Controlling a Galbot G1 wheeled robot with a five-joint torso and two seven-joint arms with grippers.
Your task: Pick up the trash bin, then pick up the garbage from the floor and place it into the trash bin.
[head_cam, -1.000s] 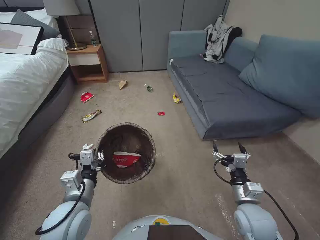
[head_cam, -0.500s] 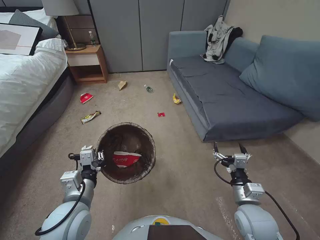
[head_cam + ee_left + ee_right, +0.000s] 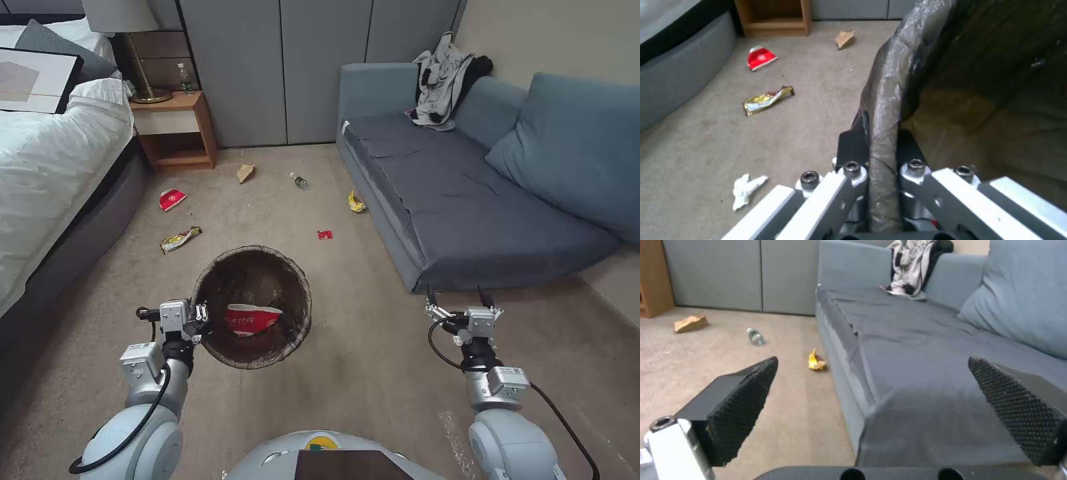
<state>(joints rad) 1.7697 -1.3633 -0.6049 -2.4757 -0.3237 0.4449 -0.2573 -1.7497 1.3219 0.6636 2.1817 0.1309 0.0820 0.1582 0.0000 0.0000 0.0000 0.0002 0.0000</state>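
My left gripper (image 3: 200, 313) is shut on the bag-lined rim of the trash bin (image 3: 293, 280), holding it above the carpet; the left wrist view shows the jaws (image 3: 880, 140) pinching the rim (image 3: 889, 90). A red-and-white carton (image 3: 252, 319) lies inside. My right gripper (image 3: 460, 297) hangs open and empty near the sofa corner. Garbage lies on the floor ahead: a red carton (image 3: 172, 199), gold wrapper (image 3: 180, 239), brown paper bag (image 3: 245, 173), bottle (image 3: 299, 181), yellow wrapper (image 3: 356, 202) and small red wrapper (image 3: 325, 235). A white tissue (image 3: 746, 190) lies beside the left gripper.
A bed (image 3: 47, 160) runs along the left, with a wooden nightstand (image 3: 177, 127) beyond it. A blue-grey sofa (image 3: 467, 200) with clothing (image 3: 443, 83) on its back fills the right. Grey cupboard doors (image 3: 300, 67) close the far end. Open carpet lies between bed and sofa.
The whole head view has shifted slightly, so the camera has moved. Both arms keep the same pose, with the bin held as before.
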